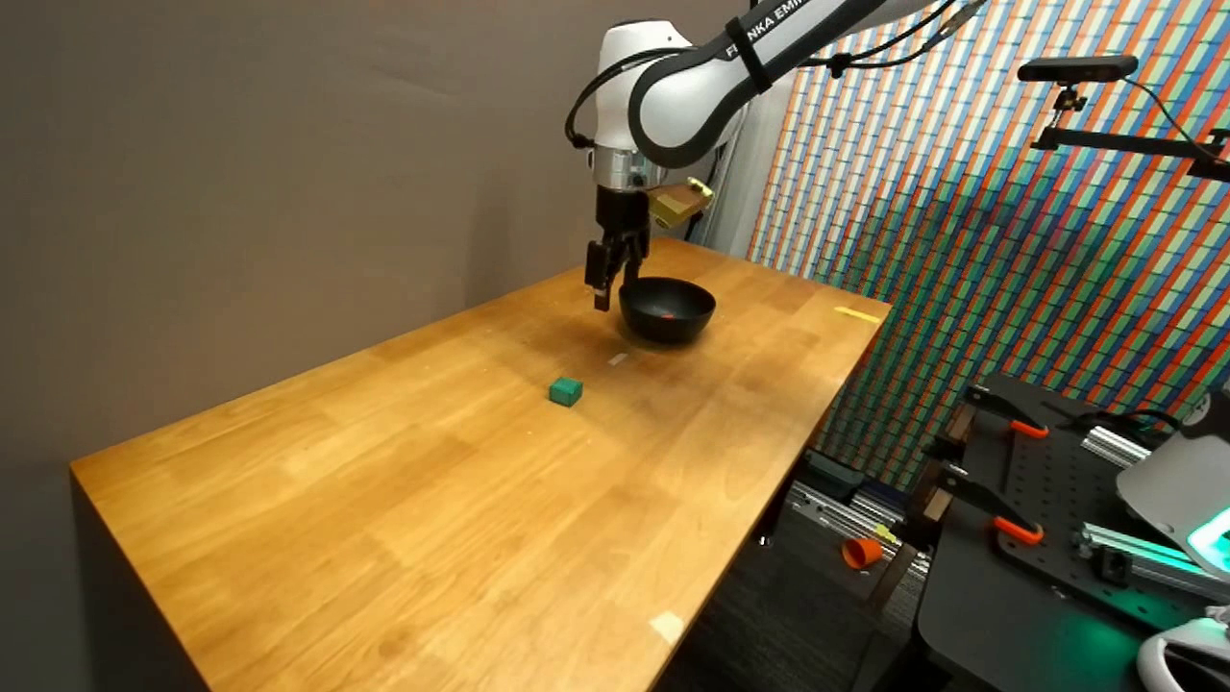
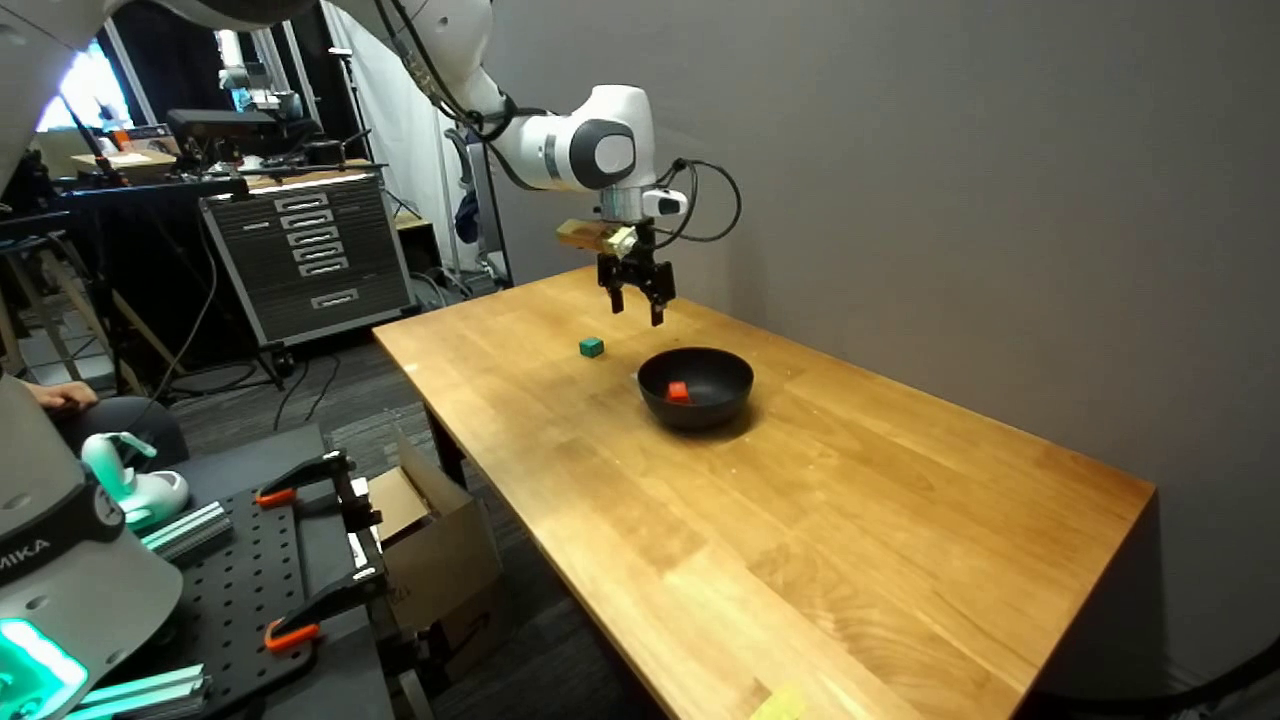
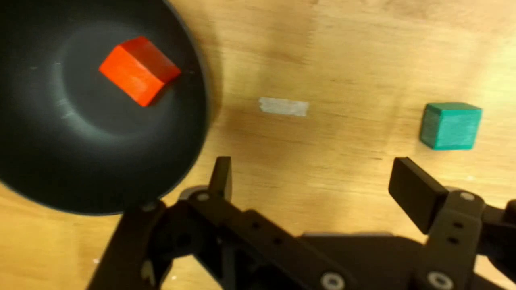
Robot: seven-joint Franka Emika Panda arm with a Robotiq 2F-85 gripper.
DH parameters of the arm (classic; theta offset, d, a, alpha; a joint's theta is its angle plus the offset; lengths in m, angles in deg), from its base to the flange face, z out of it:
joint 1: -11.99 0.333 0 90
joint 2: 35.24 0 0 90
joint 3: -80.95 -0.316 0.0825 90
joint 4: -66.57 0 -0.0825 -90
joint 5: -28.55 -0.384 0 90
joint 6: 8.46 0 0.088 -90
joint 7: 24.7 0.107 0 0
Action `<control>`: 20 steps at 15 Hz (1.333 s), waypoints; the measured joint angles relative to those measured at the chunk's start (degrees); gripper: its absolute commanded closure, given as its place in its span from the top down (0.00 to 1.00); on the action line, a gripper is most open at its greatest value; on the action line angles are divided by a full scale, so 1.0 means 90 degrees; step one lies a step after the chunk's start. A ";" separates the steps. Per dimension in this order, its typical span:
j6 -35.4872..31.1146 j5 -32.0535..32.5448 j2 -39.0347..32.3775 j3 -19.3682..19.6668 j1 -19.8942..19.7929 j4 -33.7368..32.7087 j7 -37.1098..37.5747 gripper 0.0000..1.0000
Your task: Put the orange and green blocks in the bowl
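Note:
The black bowl [image 1: 663, 333] stands upright on the wooden table and also shows in an exterior view [image 2: 690, 416] and the wrist view [image 3: 100, 177]. The orange block [image 3: 139, 72] lies inside the bowl, on its floor near the wall; it also shows in an exterior view [image 2: 678, 392]. The green block [image 1: 565, 392] sits on the table apart from the bowl, and shows at the right in the wrist view [image 3: 453, 127]. My gripper [image 3: 310, 177] is open and empty, its fingers apart above the table between bowl and green block. It hangs beside the bowl in both exterior views [image 1: 617, 293] [image 2: 637, 314].
The wooden table [image 1: 432, 500] runs along a grey wall [image 1: 288, 173]. A small strip of pale tape [image 3: 283, 106] lies on the table between bowl and green block. A black side table [image 1: 1019, 596] with clamps stands across a gap from the wooden table.

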 measured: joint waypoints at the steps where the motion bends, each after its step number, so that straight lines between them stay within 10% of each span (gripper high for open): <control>1: 0.0109 -0.0240 -0.0101 -0.0159 -0.0079 -0.0095 -0.0283 1.00; 11: 0.2275 -0.1577 -0.1411 -0.1051 -0.0380 -0.1598 -0.2092 1.00; 20: 0.1570 -0.1097 -0.2112 -0.0918 0.0213 -0.2263 -0.2193 1.00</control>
